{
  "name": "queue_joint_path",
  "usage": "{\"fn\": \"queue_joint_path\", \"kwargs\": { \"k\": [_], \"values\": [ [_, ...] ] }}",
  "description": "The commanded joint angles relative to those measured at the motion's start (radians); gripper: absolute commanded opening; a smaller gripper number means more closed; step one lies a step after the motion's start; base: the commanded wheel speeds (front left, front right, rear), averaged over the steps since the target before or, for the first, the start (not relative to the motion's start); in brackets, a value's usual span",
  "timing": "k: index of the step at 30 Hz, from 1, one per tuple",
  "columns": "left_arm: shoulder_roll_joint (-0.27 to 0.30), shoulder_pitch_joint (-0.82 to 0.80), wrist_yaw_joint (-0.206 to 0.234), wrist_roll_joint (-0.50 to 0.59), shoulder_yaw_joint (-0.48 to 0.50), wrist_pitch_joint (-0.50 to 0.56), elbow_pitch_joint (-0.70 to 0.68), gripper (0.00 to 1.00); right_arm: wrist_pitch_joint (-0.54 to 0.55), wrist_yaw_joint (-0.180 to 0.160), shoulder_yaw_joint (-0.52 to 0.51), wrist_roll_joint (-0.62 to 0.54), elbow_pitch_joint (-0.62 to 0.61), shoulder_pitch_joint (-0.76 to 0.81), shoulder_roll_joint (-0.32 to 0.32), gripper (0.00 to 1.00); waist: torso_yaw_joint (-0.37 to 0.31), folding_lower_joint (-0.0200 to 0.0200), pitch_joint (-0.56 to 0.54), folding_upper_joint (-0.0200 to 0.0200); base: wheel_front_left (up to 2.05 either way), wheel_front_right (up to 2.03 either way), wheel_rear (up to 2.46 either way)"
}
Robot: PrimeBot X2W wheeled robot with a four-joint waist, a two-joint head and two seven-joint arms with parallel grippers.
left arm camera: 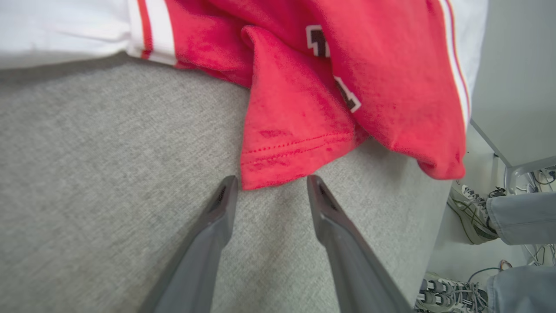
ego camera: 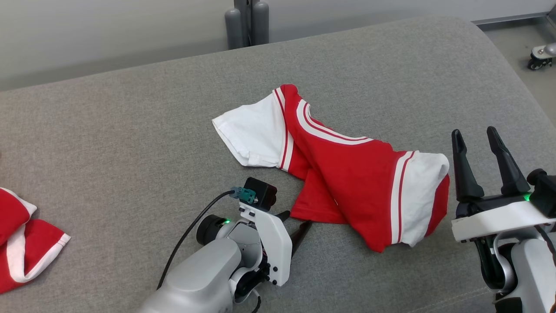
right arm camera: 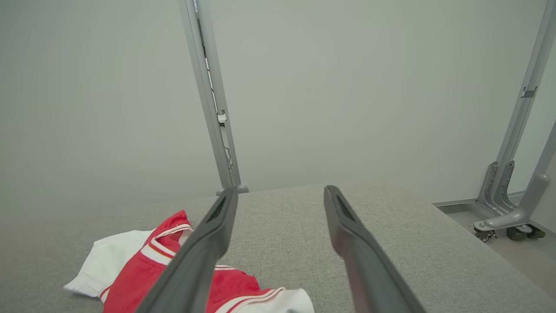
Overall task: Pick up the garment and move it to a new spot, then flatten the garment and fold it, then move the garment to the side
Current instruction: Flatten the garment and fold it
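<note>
**Operator:** How do the claws stand?

**Spotter:** Your left claw (left arm camera: 270, 180) has its jaws moderately wide. Its tips are low on the grey worktop (ego camera: 130, 143), one either side of a red hem corner of the garment (ego camera: 347, 174). Nothing looks pinched. I cannot tell whether the tips touch the cloth. Your right claw (ego camera: 474, 131) stands wide with nothing in it, fingers up, just beside the garment's right-hand white sleeve.

**Operator:** What can't you make out?

**Spotter:** In your head view the left arm's wrist housing (ego camera: 269, 243) covers most of that claw's fingers. Black-and-white lettering (left arm camera: 319, 41) is tucked into a fold and unreadable. A second red-and-white piece (ego camera: 21, 248) at your far left is cut by the frame edge. Past the worktop's edge, a person's shoes and jeans legs (left arm camera: 473, 213) are cut off too.

**Operator:** And the garment itself?

**Spotter:** It lies mid-worktop, crumpled and twisted. The body is red and the sleeves are white with red-and-white stripes. One sleeve is spread flat toward the back left, and the red hem is folded over toward you.
</note>
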Motion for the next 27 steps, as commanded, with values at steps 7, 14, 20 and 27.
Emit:
{"fn": "queue_joint_path", "kwargs": {
  "k": [7,14,20,27],
  "values": [
    [0.005,-0.054,0.015,-0.068,-0.063,-0.038,0.019,1.00,-0.005,0.001,0.007,0.008,0.002,-0.017,-0.007,1.00,-0.006,0.0000,0.011,-0.0001,0.00,0.00,0.00],
    [0.005,-0.090,0.012,-0.122,-0.119,-0.064,0.028,0.00,-0.005,0.001,-0.009,0.006,-0.001,-0.016,-0.007,1.00,-0.011,0.0000,0.020,-0.0001,0.00,0.00,0.00],
    [0.004,-0.120,0.024,-0.120,-0.168,-0.108,-0.004,0.00,-0.005,0.001,-0.034,-0.004,-0.003,0.001,-0.004,1.00,0.016,0.0000,0.001,-0.0001,0.00,0.00,0.00],
    [0.020,-0.108,0.068,-0.124,-0.168,-0.174,-0.073,0.00,-0.005,0.001,-0.060,-0.011,-0.002,0.037,-0.009,1.00,0.085,0.0000,-0.060,-0.0001,0.00,0.00,0.00]
  ]
}}
